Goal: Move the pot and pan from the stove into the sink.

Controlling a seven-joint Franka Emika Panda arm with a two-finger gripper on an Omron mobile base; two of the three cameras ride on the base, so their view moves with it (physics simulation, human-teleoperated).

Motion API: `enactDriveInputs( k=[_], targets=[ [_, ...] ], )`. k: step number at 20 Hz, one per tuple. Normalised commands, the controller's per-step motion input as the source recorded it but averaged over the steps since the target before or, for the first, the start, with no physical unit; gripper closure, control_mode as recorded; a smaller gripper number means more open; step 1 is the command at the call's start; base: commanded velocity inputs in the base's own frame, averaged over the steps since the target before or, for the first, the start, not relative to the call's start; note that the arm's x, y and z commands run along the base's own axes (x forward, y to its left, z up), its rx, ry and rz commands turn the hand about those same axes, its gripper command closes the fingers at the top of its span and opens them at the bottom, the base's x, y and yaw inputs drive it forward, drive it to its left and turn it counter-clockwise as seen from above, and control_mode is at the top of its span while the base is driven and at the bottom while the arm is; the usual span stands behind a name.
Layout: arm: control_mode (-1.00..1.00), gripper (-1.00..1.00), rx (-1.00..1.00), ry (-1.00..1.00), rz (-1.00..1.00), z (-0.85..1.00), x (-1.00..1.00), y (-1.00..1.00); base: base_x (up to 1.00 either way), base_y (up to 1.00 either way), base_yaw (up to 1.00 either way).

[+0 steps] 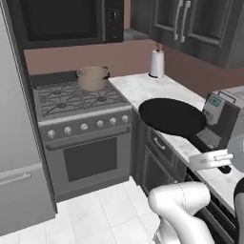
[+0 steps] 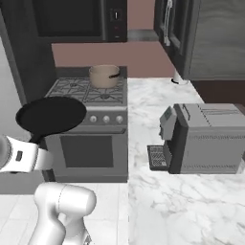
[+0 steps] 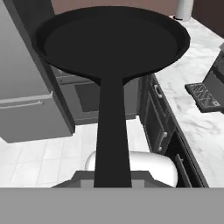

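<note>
The black pan hangs in the air, off the stove, over the counter's front edge and the floor. My gripper is shut on the end of its long handle. In the right base view the pan floats in front of the stove's left side, with my gripper just below it. The hand view looks along the handle into the pan, and the handle hides my fingertips. The tan pot stands on the back right burner, also the pot. The sink is out of view.
A light grey coffee machine stands on the marble counter right of the stove. A white paper roll sits at the counter's back. A microwave hangs above the stove, a grey fridge stands to its left, and dark cabinets hang over the counter.
</note>
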Motion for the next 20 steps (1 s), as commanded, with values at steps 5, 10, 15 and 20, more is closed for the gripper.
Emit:
enactDriveInputs(
  k=[5,10,15,20],
  targets=[
    [1.00,1.00,0.00,0.00,0.00,0.00,0.00,0.00,-0.20,-0.01,-0.42],
    [1.00,1.00,0.00,0.00,0.00,0.00,0.00,0.00,-0.19,0.00,-0.44],
    [1.00,1.00,0.00,0.00,0.00,0.00,0.00,0.00,-0.16,0.00,-0.45],
    [1.00,1.00,0.00,0.00,0.00,0.00,0.00,0.00,-0.18,-0.05,-0.44]
  ],
)
